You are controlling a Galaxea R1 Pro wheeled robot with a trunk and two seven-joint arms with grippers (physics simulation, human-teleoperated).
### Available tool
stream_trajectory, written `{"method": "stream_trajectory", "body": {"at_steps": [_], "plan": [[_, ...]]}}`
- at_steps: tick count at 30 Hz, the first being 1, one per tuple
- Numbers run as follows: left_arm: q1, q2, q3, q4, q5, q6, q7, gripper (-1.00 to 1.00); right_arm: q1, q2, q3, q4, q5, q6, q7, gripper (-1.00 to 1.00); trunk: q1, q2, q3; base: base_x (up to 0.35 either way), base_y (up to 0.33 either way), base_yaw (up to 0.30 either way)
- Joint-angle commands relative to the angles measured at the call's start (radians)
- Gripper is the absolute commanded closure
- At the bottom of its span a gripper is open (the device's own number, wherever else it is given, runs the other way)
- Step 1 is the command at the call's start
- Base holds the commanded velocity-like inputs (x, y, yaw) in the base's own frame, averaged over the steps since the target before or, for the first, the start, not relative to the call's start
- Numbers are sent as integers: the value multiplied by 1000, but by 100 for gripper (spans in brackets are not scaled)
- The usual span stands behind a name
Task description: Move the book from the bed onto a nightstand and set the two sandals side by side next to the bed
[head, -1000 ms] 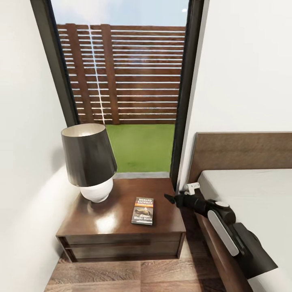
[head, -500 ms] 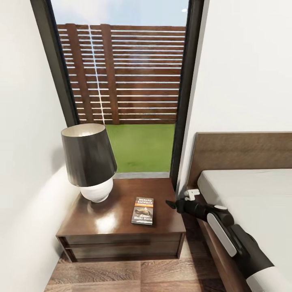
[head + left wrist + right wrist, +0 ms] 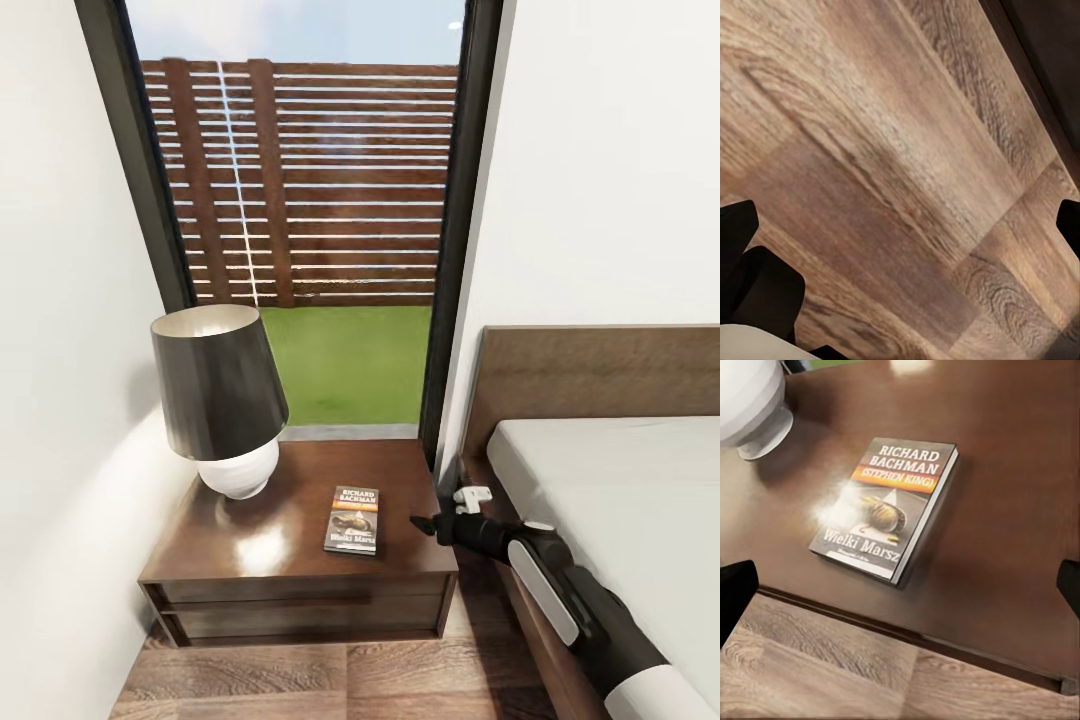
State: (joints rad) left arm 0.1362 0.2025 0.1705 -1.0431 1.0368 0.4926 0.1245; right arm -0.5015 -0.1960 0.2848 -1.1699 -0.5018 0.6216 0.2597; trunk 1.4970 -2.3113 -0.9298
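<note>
The book lies flat on the nightstand, cover up, right of the lamp. In the right wrist view the book reads "RICHARD BACHMAN" and rests near the front edge of the nightstand. My right gripper hovers open just off the nightstand's right side, between it and the bed, and holds nothing; the right gripper has its fingertips spread wide. My left gripper is open over bare wood floor. The sandals are out of view.
A lamp with a dark shade and white base fills the nightstand's left half. A tall black-framed window stands behind, with white walls on both sides. The brown headboard rises at the right. Wood-plank floor runs in front.
My right arm has drawn back and dropped a little beside the nightstand's right edge. The book has stayed in place on the nightstand.
</note>
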Motion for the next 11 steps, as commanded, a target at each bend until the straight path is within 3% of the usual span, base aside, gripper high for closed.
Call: {"method": "stream_trajectory", "body": {"at_steps": [1, 11], "plan": [[0, 0, 0, -3, 11, 4, 8, -100, 1, -1, 1, 2, -2, 4, 1, -100, 0, 0, -1, 0, 0, 0], [0, -1, -1, -4, 11, 4, 7, -100, 6, 0, 2, 12, -2, 4, 1, -100, 0, 0, -1, 0, 0, 0]]}}
